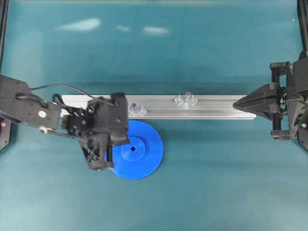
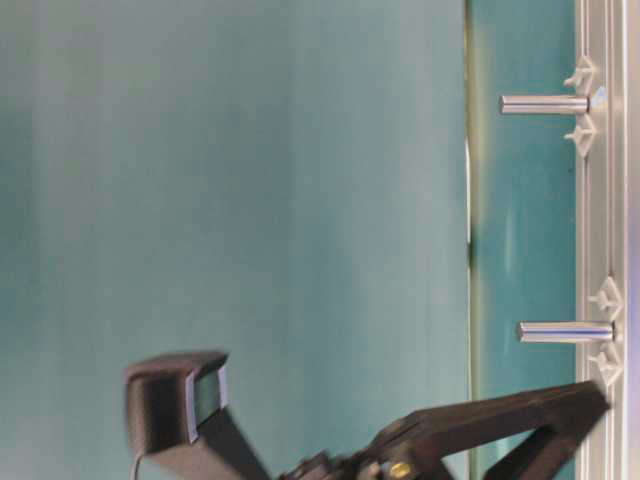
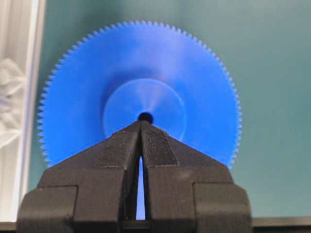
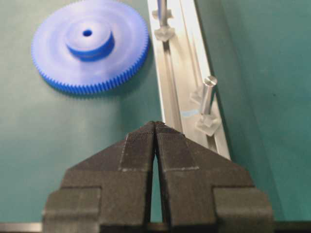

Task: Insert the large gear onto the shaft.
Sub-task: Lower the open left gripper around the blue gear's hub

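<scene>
Overhead: large gear flat on the teal surface, just beside the rail, partly under the left end effector; shaft upright on the rail near it, a second pin farther right; right end effector pressed together at the rail's end.

Table level: both pins visible.

Left wrist: fingertips pressed together, empty, over the gear's hub.

Right wrist: fingers closed, gear lying beyond.

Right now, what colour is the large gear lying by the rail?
Bright blue all over, teeth and hub alike; the large gear shows best in the right wrist view.
</scene>
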### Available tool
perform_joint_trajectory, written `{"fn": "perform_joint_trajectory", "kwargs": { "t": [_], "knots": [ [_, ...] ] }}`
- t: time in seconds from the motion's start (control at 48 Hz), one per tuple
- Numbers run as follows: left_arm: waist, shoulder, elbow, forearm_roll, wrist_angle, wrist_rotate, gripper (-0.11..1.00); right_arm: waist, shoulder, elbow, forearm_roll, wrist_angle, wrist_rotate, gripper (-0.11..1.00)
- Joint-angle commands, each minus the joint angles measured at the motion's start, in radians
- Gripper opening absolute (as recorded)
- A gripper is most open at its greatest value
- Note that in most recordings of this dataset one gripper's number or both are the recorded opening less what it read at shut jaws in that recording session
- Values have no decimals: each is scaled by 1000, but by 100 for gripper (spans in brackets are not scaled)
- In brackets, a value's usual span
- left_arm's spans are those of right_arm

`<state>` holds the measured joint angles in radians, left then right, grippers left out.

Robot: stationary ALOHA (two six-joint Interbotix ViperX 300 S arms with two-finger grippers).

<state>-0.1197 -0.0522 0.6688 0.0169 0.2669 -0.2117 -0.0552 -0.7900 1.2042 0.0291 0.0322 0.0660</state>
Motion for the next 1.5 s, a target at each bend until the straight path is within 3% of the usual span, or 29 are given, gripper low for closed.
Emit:
{"fn": "perform_joint_trajectory", "kwargs": {
  "t": [0.0,0.5,1.478],
  "knots": [
    [-15,15,-52,2,31,3,1,-3,2,-11,0,-5,8,7],
    [-17,153,-239,2,339,41,1,-3,0,-9,2,-5,8,7],
    [-31,204,-296,3,373,97,1,-11,-14,0,2,-5,8,7]
  ]
}}
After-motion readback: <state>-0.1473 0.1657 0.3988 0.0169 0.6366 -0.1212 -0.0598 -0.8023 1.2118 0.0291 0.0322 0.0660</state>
